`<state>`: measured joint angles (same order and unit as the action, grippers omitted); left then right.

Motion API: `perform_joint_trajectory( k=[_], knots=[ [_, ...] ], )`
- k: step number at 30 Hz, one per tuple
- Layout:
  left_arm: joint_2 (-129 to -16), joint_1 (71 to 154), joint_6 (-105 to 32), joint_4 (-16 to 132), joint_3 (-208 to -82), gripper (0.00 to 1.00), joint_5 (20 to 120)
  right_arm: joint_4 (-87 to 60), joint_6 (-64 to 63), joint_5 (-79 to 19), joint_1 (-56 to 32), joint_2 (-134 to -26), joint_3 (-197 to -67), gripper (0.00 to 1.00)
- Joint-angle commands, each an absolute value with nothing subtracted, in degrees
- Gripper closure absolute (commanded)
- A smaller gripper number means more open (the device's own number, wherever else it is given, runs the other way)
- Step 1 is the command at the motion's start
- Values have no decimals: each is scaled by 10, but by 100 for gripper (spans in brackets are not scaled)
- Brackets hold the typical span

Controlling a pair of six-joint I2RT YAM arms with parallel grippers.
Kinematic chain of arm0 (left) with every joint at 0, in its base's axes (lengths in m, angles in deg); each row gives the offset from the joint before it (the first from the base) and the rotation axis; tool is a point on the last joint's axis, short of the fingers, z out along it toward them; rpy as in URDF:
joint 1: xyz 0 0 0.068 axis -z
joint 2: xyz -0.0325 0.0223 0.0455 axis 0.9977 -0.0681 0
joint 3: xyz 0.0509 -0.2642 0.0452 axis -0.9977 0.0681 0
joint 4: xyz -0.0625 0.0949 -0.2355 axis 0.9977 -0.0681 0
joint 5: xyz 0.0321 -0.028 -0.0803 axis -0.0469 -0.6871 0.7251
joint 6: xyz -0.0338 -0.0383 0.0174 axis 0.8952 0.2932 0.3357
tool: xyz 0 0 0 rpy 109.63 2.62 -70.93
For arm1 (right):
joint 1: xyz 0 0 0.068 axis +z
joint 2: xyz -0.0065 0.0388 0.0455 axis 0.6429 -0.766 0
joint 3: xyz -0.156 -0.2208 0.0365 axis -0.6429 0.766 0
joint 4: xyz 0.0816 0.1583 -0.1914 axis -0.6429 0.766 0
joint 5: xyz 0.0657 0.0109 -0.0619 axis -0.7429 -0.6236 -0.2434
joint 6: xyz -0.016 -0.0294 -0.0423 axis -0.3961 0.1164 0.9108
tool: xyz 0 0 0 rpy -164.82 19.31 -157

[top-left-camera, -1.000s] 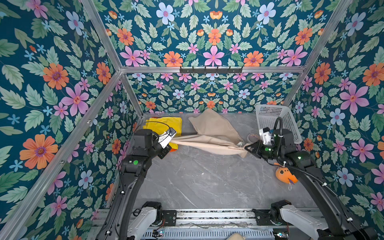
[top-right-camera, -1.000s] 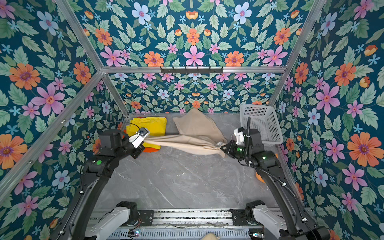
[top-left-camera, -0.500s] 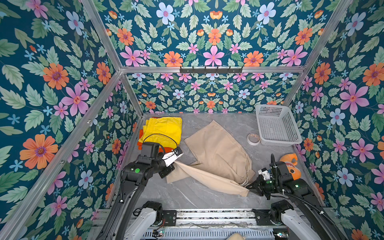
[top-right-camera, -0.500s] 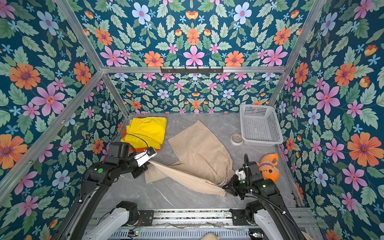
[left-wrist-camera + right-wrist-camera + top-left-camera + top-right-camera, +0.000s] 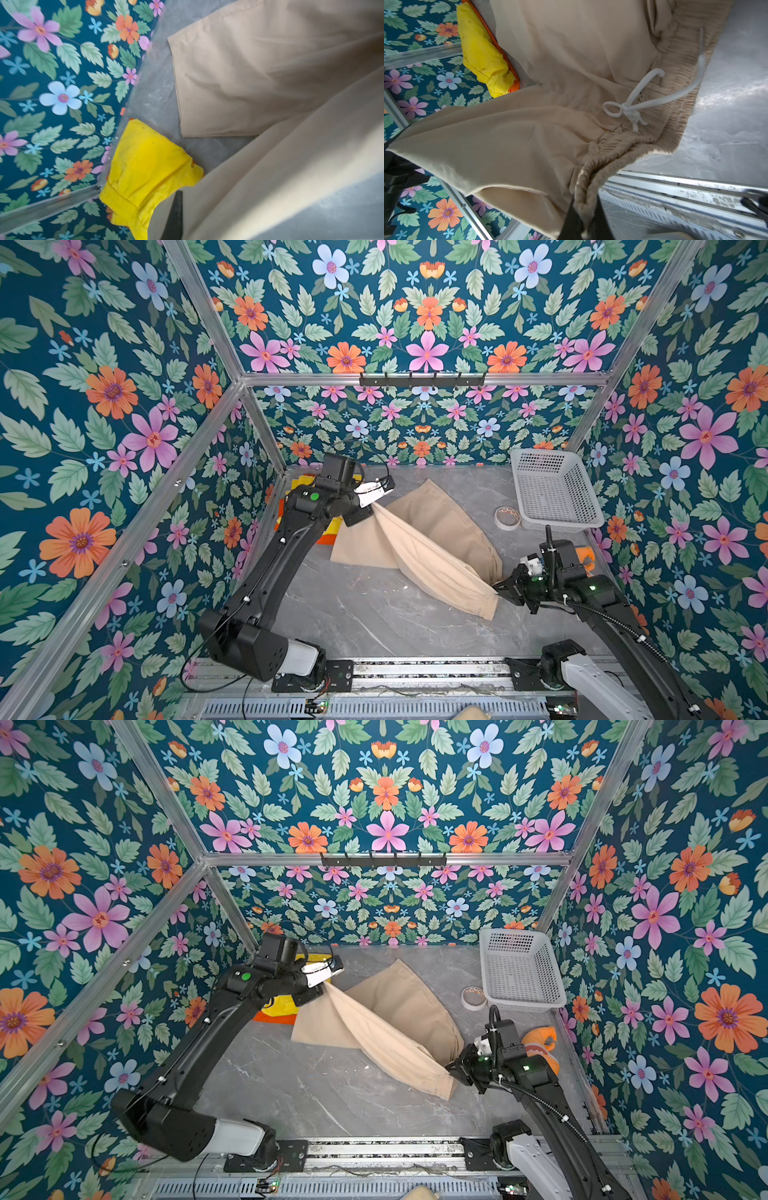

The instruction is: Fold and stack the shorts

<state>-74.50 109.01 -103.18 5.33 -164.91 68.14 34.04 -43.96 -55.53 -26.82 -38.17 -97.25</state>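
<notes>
Since half a second ago the left jaws have carried their end of the beige shorts (image 5: 436,539) away from the near half of the worktop (image 5: 374,614) to its far left, just beside the yellow shorts (image 5: 145,166). The right jaws have stayed low at the near right. The garment now runs diagonally between the two arms. One layer is raised as a taut band, and the remainder lies flat on the worktop beneath it. Judgement: this pair is being drawn out for folding and is not yet folded. The yellow pair already sits on the orange shorts (image 5: 270,1017) in the far-left corner. Left jaws: together, clamped on a leg-end corner of the beige cloth. Right jaws: together, pinching the ribbed waistband near the white drawstring (image 5: 631,108).
</notes>
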Motion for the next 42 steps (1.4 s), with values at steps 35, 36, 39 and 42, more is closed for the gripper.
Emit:
perform_joint_trajectory(
  k=[35,36,39,42],
  knots=[
    [-1111,1105,-1059,188,-1954,100,715,201,-464,-623,-424,-451,-912,100],
    [-1115,1105,-1056,187,-1956,100,711,199,-463,-626,-429,-455,-911,100],
    [-1123,1105,-1046,192,-1958,100,693,187,-459,-632,-438,-468,-912,100],
    [-1134,1107,-1030,188,-1976,100,651,175,-453,-638,-441,-495,-916,100]
  ],
)
